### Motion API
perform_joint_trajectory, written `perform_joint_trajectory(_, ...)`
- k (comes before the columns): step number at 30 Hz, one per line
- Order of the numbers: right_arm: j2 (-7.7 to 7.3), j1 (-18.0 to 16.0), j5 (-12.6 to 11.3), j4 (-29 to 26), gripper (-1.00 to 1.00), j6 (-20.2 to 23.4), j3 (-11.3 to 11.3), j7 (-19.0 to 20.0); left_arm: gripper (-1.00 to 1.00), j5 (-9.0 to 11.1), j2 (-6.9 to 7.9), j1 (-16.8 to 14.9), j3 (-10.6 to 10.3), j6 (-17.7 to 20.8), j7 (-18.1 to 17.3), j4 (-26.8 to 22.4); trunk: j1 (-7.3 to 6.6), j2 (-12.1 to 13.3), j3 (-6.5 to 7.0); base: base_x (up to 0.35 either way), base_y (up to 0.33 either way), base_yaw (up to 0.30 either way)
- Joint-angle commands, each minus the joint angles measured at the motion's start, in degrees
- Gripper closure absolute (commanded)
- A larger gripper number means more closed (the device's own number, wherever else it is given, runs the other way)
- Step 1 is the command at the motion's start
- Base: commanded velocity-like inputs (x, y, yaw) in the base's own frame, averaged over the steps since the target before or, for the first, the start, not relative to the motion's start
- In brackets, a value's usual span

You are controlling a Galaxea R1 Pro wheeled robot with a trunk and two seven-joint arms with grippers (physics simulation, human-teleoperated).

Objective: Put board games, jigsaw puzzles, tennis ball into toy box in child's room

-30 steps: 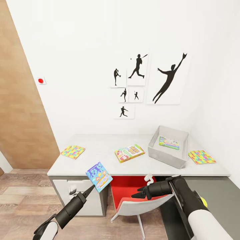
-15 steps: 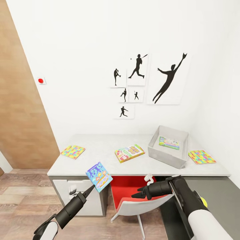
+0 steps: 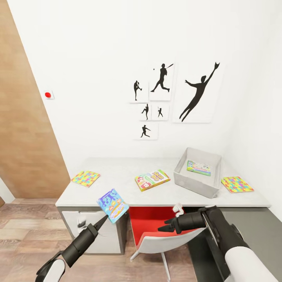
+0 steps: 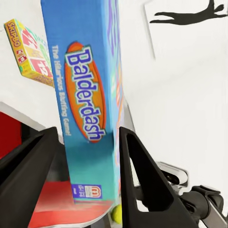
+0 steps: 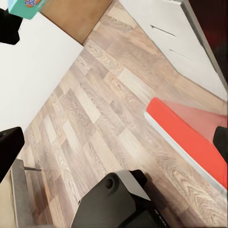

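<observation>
My left gripper (image 3: 104, 220) (image 4: 88, 137) is shut on the teal-blue "Balderdash" board game (image 3: 112, 205) (image 4: 88, 95), held up tilted in front of the table's (image 3: 117, 172) near edge. On the table lie the Skip-Bo board game (image 3: 152, 179) (image 4: 29, 53) and two jigsaw puzzles (image 3: 85, 178) (image 3: 237, 184). The grey toy box (image 3: 196, 186) stands at the right with another board game (image 3: 199, 167) inside. My right gripper (image 3: 161, 228) (image 5: 116, 137) hangs open and empty over the red chair. A bit of the yellow-green tennis ball (image 4: 116, 213) peeks out below the held box.
A red chair (image 3: 156, 223) with a white back is tucked under the table between my arms. White drawers (image 3: 94, 231) sit under the table's left end. Black ball-player pictures (image 3: 197, 92) hang on the white wall. A wooden panel (image 3: 19, 137) and plank floor lie to the left.
My left gripper has shifted slightly left and up, and the Balderdash box has tilted with it. The right gripper has edged a little to the right.
</observation>
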Motion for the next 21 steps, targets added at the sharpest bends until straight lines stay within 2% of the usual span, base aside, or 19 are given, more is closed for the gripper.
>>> perform_joint_trajectory(1, -0.26, 0.0, 0.4, -0.1, -1.00, 0.6, -0.2, 0.5, 1.00, 0.8, 0.06, -0.1, 0.4, 0.6, -0.1, -0.1, 0.02, -0.1, -0.11, 0.000, 0.000, 0.000)
perform_joint_trajectory(5, -0.83, 0.0, 0.1, -0.3, -1.00, 0.6, -0.2, 0.5, 1.00, 1.9, 0.18, -0.1, 1.3, 0.6, -0.1, -0.5, 0.02, -0.1, -0.11, 0.000, 0.000, 0.000)
perform_joint_trajectory(21, -1.46, 0.0, -0.2, -0.6, -1.00, 0.6, -0.3, 0.6, 1.00, 2.4, 0.21, 0.0, 1.8, 0.6, -1.4, -1.6, 0.02, -0.1, -0.11, 0.024, 0.000, 0.000)
